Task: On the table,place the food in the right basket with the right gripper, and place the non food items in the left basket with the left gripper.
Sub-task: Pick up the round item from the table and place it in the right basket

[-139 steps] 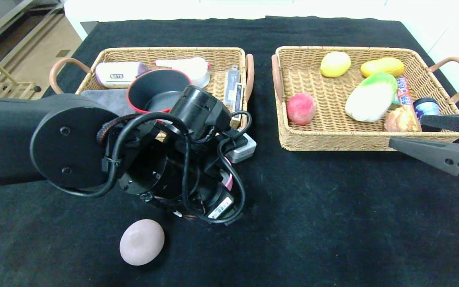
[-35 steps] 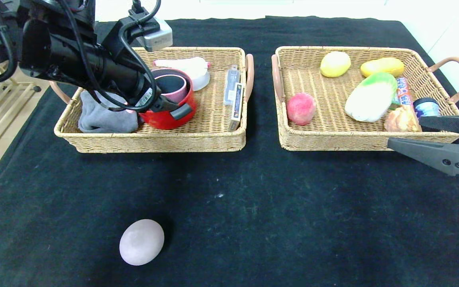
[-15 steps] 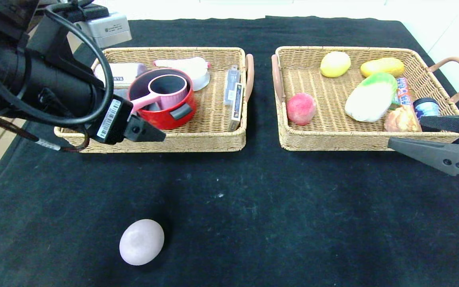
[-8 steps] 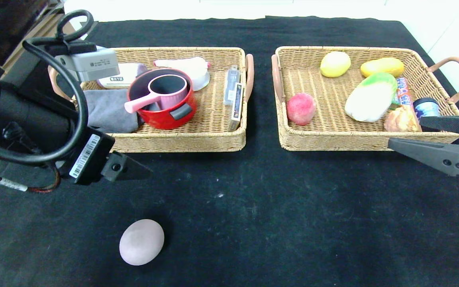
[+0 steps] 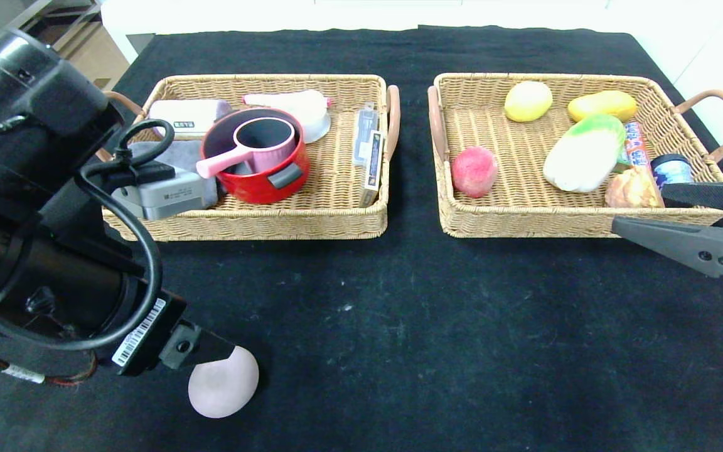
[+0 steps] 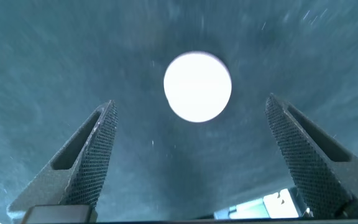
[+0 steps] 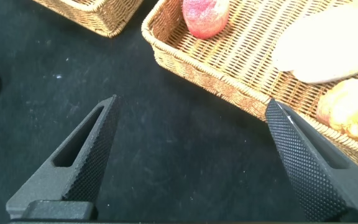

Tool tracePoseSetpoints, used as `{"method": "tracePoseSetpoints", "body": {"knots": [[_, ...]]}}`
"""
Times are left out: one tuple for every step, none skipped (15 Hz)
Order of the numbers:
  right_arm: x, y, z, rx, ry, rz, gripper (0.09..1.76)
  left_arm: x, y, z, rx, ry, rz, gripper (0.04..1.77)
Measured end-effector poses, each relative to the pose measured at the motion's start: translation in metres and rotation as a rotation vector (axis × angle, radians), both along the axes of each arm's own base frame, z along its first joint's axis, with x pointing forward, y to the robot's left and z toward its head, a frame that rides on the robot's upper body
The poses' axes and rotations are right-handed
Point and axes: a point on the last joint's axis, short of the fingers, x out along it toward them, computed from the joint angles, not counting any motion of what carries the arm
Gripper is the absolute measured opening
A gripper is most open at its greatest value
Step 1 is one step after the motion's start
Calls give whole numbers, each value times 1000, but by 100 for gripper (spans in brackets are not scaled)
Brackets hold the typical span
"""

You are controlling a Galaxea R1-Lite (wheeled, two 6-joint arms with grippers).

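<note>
Black cloth over the table (image 5: 399, 326), scuffed with pale flecks. Nearest, pale lilac-grey egg-shaped lump (image 5: 223, 382) lying on the cloth, smooth and matte. Just above it, left gripper (image 6: 194, 155), jaws spread wide, holding nothing. At the right edge, right gripper (image 7: 191, 155), likewise wide open and empty. Farther back, left basket (image 5: 311, 223) with red pot (image 5: 267, 179) and pink saucepan (image 5: 261, 145); right basket (image 5: 524, 223) with napa cabbage (image 5: 584, 154) and burger bun (image 5: 632, 188). Beyond, pale floor.
</note>
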Motion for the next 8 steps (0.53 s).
{"method": "tracePoseSetpoints", "body": {"knots": [[0, 0, 0, 0, 0, 0, 171, 0, 0, -5, 4, 12, -1, 171], [0, 0, 0, 0, -1, 0, 171, 1, -1, -11, 2, 12, -3, 172], [0, 0, 0, 0, -1, 0, 171, 2, -2, -17, 1, 15, -4, 172], [0, 0, 0, 0, -1, 1, 171, 4, -3, -24, -6, 5, -4, 172], [0, 0, 0, 0, -1, 1, 171, 6, -4, -30, -8, 4, -4, 172], [0, 0, 0, 0, -1, 1, 171, 6, -4, -35, -4, 11, -4, 172], [0, 0, 0, 0, 0, 1, 171, 6, -4, -39, 6, 28, -4, 172], [0, 0, 0, 0, 0, 0, 171, 6, -3, -43, 13, 39, -4, 172]]}}
